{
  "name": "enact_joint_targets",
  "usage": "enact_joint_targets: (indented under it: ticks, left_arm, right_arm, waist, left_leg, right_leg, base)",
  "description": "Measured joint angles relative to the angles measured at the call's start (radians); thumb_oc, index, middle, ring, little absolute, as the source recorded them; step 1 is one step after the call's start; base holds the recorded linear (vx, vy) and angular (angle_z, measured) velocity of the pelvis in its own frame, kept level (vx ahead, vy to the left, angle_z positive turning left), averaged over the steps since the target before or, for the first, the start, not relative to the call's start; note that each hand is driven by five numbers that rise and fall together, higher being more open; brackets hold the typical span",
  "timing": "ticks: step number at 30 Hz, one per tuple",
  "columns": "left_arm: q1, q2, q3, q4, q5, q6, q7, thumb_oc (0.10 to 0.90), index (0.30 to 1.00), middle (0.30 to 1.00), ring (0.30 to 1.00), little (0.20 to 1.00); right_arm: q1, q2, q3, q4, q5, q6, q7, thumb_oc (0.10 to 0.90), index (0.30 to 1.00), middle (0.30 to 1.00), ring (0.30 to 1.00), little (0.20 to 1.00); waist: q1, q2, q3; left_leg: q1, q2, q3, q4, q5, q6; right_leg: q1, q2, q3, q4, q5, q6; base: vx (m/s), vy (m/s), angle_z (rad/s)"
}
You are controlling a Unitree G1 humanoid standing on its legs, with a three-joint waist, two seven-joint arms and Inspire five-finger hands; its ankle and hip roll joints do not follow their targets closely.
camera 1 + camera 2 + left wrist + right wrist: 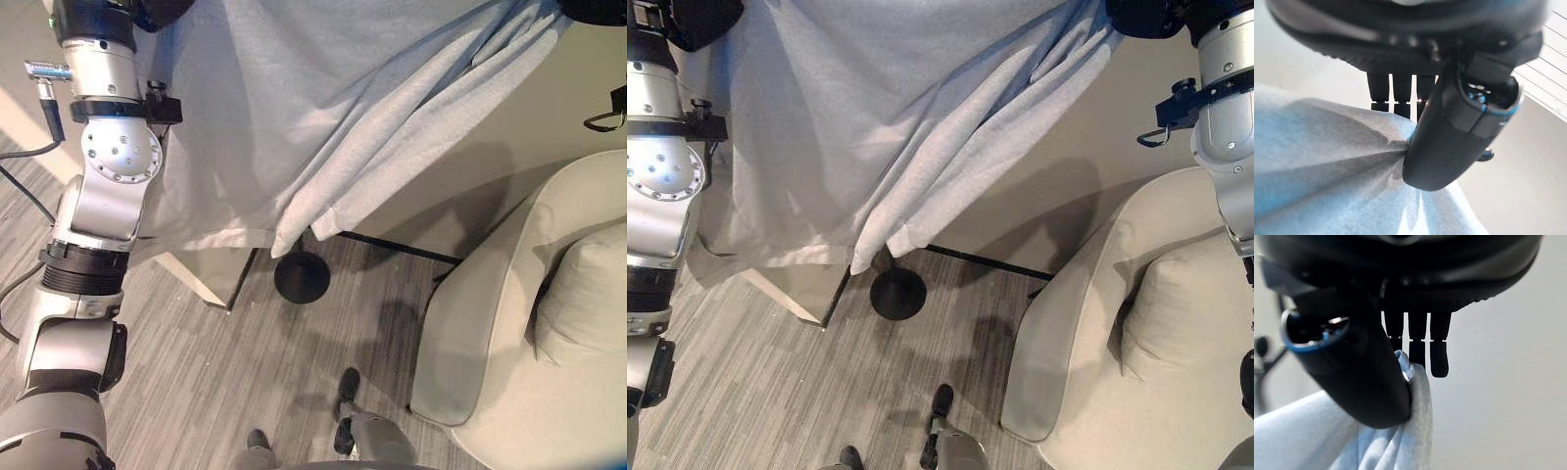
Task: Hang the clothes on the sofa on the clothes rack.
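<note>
Overhead, pale grey garment (294,108), draped

Floor (225,372): grey wood-grain planks. Round black base (301,277) stands on it, near wall foot, partly under hanging cloth. Pale sofa (470,333) stands to right, cushion (583,294) on seat. Black strip (402,249) runs along wall foot.

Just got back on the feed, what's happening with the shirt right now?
Both hands hold the light grey garment up, spread between them. The left hand pinches one end of it, the right hand the other, and the cloth hangs down in folds over the clothes rack's round black base on the floor. The cream sofa stands to the right. The garment isn't on the rack yet.
</note>
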Motion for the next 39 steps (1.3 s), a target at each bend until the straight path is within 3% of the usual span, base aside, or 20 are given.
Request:
enact_joint_targets:
  ticks: [3, 9, 10, 11, 12, 13, 14, 15, 16, 17, 18, 19, 21, 22, 23, 25, 29, 39]
  left_arm:
    - [0.038, -0.014, 0.0, 0.0, 0.001, 0.002, -0.014, 0.4, 0.3, 0.3, 0.3, 0.3]
    - [0.054, -0.021, -0.001, -0.001, 0.002, 0.001, -0.019, 0.4, 0.3, 0.3, 0.3, 0.3]
    - [0.054, -0.02, 0.005, -0.001, 0.001, 0.001, -0.02, 0.4, 0.3, 0.3, 0.3, 0.3]
    - [0.055, -0.014, 0.02, -0.001, 0.001, -0.002, -0.021, 0.4, 0.3, 0.3, 0.3, 0.3]
    - [0.061, -0.009, 0.022, 0.003, -0.006, 0.002, -0.014, 0.4, 0.3, 0.3, 0.3, 0.3]
    - [0.082, -0.007, 0.024, 0.001, -0.008, 0.002, -0.002, 0.4, 0.3, 0.3, 0.3, 0.3]
    - [0.098, 0.001, 0.028, -0.005, -0.008, 0.002, 0.007, 0.4, 0.3, 0.3, 0.3, 0.3]
    - [0.097, 0.016, 0.03, -0.014, -0.008, 0.001, 0.01, 0.4, 0.3, 0.3, 0.3, 0.3]
    - [0.102, 0.086, 0.027, -0.037, -0.005, -0.012, 0.036, 0.4, 0.3, 0.3, 0.3, 0.3]
    - [0.106, 0.106, 0.035, -0.046, -0.005, -0.017, 0.043, 0.4, 0.3, 0.3, 0.3, 0.3]
    - [0.103, 0.105, 0.051, -0.055, -0.006, -0.016, 0.048, 0.4, 0.3, 0.3, 0.3, 0.3]
    - [0.144, 0.103, 0.078, -0.079, -0.006, -0.02, 0.056, 0.4, 0.3, 0.3, 0.3, 0.3]
    - [0.149, 0.101, 0.079, -0.086, -0.004, -0.019, 0.055, 0.4, 0.3, 0.3, 0.3, 0.3]
    - [0.155, 0.093, 0.08, -0.089, -0.002, -0.019, 0.055, 0.4, 0.3, 0.3, 0.3, 0.3]
    - [0.166, 0.073, 0.085, -0.096, 0.001, -0.022, 0.05, 0.4, 0.3, 0.3, 0.3, 0.3]
    - [0.194, 0.06, 0.089, -0.117, 0.002, -0.024, 0.05, 0.4, 0.3, 0.3, 0.3, 0.3]
    - [0.207, 0.058, 0.104, -0.121, 0.003, -0.023, 0.05, 0.4, 0.3, 0.3, 0.3, 0.3]
    - [0.286, 0.056, 0.196, -0.124, 0.039, -0.026, 0.053, 0.4, 0.3, 0.3, 0.3, 0.3]
  right_arm:
    - [0.075, 0.002, -0.108, -0.011, 0.0, 0.0, 0.0, 0.4, 0.3, 0.3, 0.3, 0.3]
    - [0.104, 0.002, -0.145, -0.024, 0.0, -0.012, -0.009, 0.4, 0.3, 0.3, 0.3, 0.3]
    - [0.104, 0.004, -0.145, -0.024, 0.0, -0.016, -0.012, 0.4, 0.3, 0.3, 0.3, 0.3]
    - [0.104, 0.011, -0.14, -0.023, 0.0, -0.017, -0.012, 0.4, 0.3, 0.3, 0.3, 0.3]
    - [0.104, 0.014, -0.128, -0.023, 0.001, -0.017, -0.009, 0.4, 0.3, 0.3, 0.3, 0.3]
    - [0.105, 0.024, -0.124, -0.027, 0.0, -0.024, -0.008, 0.4, 0.3, 0.3, 0.3, 0.3]
    - [0.105, 0.03, -0.13, -0.046, 0.002, -0.027, -0.009, 0.4, 0.3, 0.3, 0.3, 0.3]
    - [0.105, 0.032, -0.135, -0.052, 0.002, -0.03, -0.01, 0.4, 0.3, 0.3, 0.3, 0.3]
    - [0.102, 0.05, -0.125, -0.062, 0.001, -0.039, -0.02, 0.4, 0.3, 0.3, 0.3, 0.3]
    - [0.097, 0.052, -0.116, -0.062, 0.0, -0.042, -0.019, 0.4, 0.3, 0.3, 0.3, 0.3]
    - [0.091, 0.052, -0.112, -0.061, 0.0, -0.044, -0.015, 0.4, 0.3, 0.3, 0.3, 0.3]
    - [0.134, 0.082, -0.116, -0.077, 0.0, -0.042, -0.014, 0.4, 0.3, 0.3, 0.3, 0.3]
    - [0.137, 0.082, -0.122, -0.099, 0.0, -0.038, -0.012, 0.4, 0.3, 0.3, 0.3, 0.3]
    - [0.135, 0.08, -0.121, -0.103, 0.0, -0.038, -0.013, 0.4, 0.3, 0.3, 0.3, 0.3]
    - [0.132, 0.085, -0.124, -0.106, 0.0, -0.035, -0.02, 0.4, 0.3, 0.3, 0.3, 0.3]
    - [0.134, 0.081, -0.126, -0.107, 0.0, -0.031, -0.019, 0.4, 0.3, 0.3, 0.3, 0.3]
    - [0.133, 0.079, -0.133, -0.11, -0.005, -0.024, -0.019, 0.4, 0.3, 0.3, 0.3, 0.3]
    - [0.083, 0.079, -0.09, -0.131, -0.007, -0.026, -0.017, 0.4, 0.3, 0.3, 0.3, 0.3]
  waist:
    - [-0.02, 0.0, 0.0]
    - [-0.007, 0.008, -0.005]
    - [0.012, 0.005, -0.004]
    - [0.045, -0.041, 0.014]
    - [0.071, -0.084, 0.024]
    - [0.08, -0.102, 0.022]
    - [0.076, -0.102, 0.02]
    - [0.071, -0.1, 0.019]
    - [0.094, -0.111, 0.009]
    - [0.103, -0.113, 0.006]
    - [0.113, -0.095, 0.006]
    - [0.08, -0.073, -0.017]
    - [0.067, -0.062, -0.026]
    - [0.067, -0.041, -0.037]
    - [0.059, -0.008, -0.054]
    - [0.056, 0.006, -0.063]
    - [0.067, 0.016, -0.069]
    - [0.142, 0.013, -0.067]
  left_leg:
    - [0.027, 0.009, -0.005, 0.031, 0.01, -0.026]
    - [0.045, 0.014, -0.031, 0.028, 0.007, -0.031]
    - [0.02, 0.024, -0.046, 0.096, -0.006, -0.056]
    - [-0.079, 0.043, -0.107, 0.32, -0.033, -0.094]
    - [-0.177, 0.05, -0.167, 0.53, -0.004, -0.102]
    - [-0.241, 0.059, -0.199, 0.618, -0.014, -0.117]
    - [-0.255, 0.062, -0.192, 0.466, -0.047, -0.092]
    - [-0.26, 0.062, -0.189, 0.358, -0.036, -0.078]
    - [-0.248, 0.022, -0.258, 0.101, -0.006, -0.052]
    - [-0.229, 0.01, -0.283, -0.008, 0.02, -0.047]
    - [-0.252, 0.023, -0.279, -0.003, 0.03, -0.042]
    - [-0.246, 0.045, -0.227, 0.065, 0.046, -0.024]
    - [-0.191, -0.005, -0.185, 0.075, 0.044, -0.023]
    - [-0.17, -0.004, -0.186, 0.057, 0.04, -0.024]
    - [-0.127, -0.005, -0.177, 0.01, 0.088, 0.001]
    - [-0.108, -0.011, -0.158, 0.014, 0.084, 0.013]
    - [-0.095, -0.025, -0.153, 0.022, 0.07, 0.015]
    - [-0.067, -0.037, -0.145, 0.006, 0.067, 0.014]
  right_leg:
    - [0.038, 0.002, 0.0, 0.0, -0.007, -0.005]
    - [0.072, -0.001, -0.03, 0.0, -0.041, 0.018]
    - [0.054, 0.001, -0.037, 0.038, -0.064, -0.005]
    - [0.001, -0.041, -0.025, 0.168, -0.133, -0.04]
    - [0.003, -0.079, -0.008, 0.197, -0.155, -0.046]
    - [0.031, -0.077, -0.006, 0.169, -0.153, -0.04]
    - [0.08, -0.061, -0.034, 0.114, -0.138, -0.016]
    - [0.088, -0.045, -0.039, 0.102, -0.137, -0.015]
    - [0.088, -0.007, 0.003, 0.05, -0.129, 0.003]
    - [0.086, 0.002, 0.0, 0.034, -0.145, 0.013]
    - [0.066, 0.019, -0.007, 0.061, -0.165, 0.024]
    - [0.055, 0.039, -0.025, 0.095, -0.162, -0.011]
    - [0.059, 0.026, -0.008, 0.075, -0.165, -0.004]
    - [0.058, 0.033, -0.011, 0.079, -0.165, 0.0]
    - [0.057, 0.034, -0.024, 0.09, -0.143, -0.012]
    - [0.071, 0.03, -0.012, 0.086, -0.142, -0.008]
    - [0.094, 0.022, -0.002, 0.057, -0.133, -0.002]
    - [0.139, 0.024, 0.001, 0.002, -0.128, 0.009]
  base:
    - [0.16, -0.116, -0.11]
    - [0.09, -0.202, 0.19]
    - [0.03, -0.363, -0.23]
    - [0.02, -0.116, -0.38]
    - [0.05, -0.022, -0.34]
    - [0.1, 0.074, 0.17]
    - [0.19, 0.147, 0.33]
    - [0.2, 0.143, -0.09]
    - [0.21, 0.121, -0.62]
    - [0.2, 0.091, -0.93]
    - [0.31, 0.164, -0.82]
    - [0.29, 0.165, -0.7]
    - [0.19, 0.12, -0.55]
    - [0.13, 0.088, -0.55]
    - [0.11, 0.079, -0.42]
    - [0.09, 0.058, -0.27]
    - [0.07, 0.039, -0.04]
    - [0.06, -0.001, 0.01]
